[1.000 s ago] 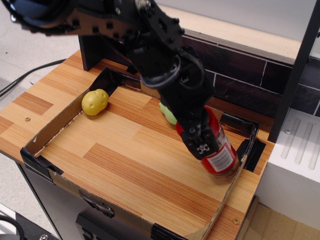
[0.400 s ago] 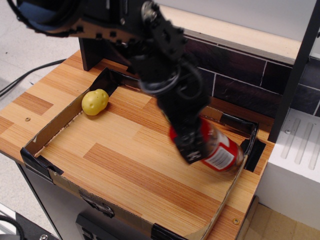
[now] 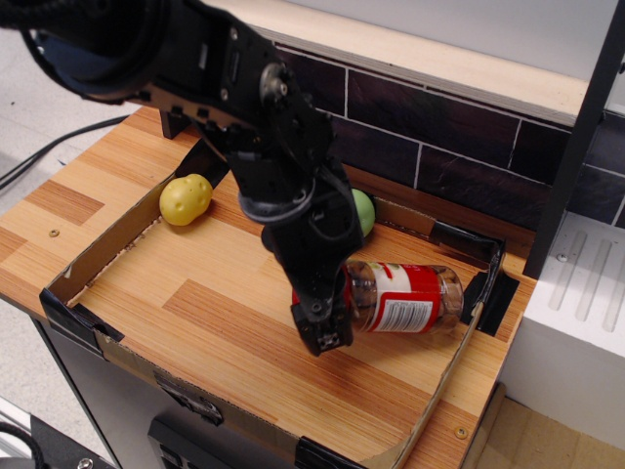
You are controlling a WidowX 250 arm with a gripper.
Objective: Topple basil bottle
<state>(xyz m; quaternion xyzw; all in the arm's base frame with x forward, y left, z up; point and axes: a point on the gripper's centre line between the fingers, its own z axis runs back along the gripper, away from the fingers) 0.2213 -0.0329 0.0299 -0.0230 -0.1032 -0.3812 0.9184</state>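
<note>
- Whereas a second ago the basil bottle (image 3: pixel 405 298) stood tilted under the arm, it now lies on its side on the tray floor (image 3: pixel 225 313), near the right cardboard wall, long axis roughly left to right.
- Its label faces up and toward the camera; the cap end is hidden behind the arm, the clear base end points right.
- Gripper (image 3: pixel 322 327) sits at the bottle's left end, low over the wood. Whether the jaws are released or clenched on the cap cannot be told: the fingers overlap the bottle from this view.
- Arm has shifted left and forward compared with the earlier frames, uncovering the green fruit (image 3: pixel 362 211) at the back wall.
- Yellow fruit (image 3: pixel 186 198) in the far left corner is unchanged, well apart from the action.
- Judgement: topple appears achieved, since the bottle rests horizontal. Remaining concern is roll; a cylinder on flat wood may drift toward the wall if nudged on retreat.
</note>
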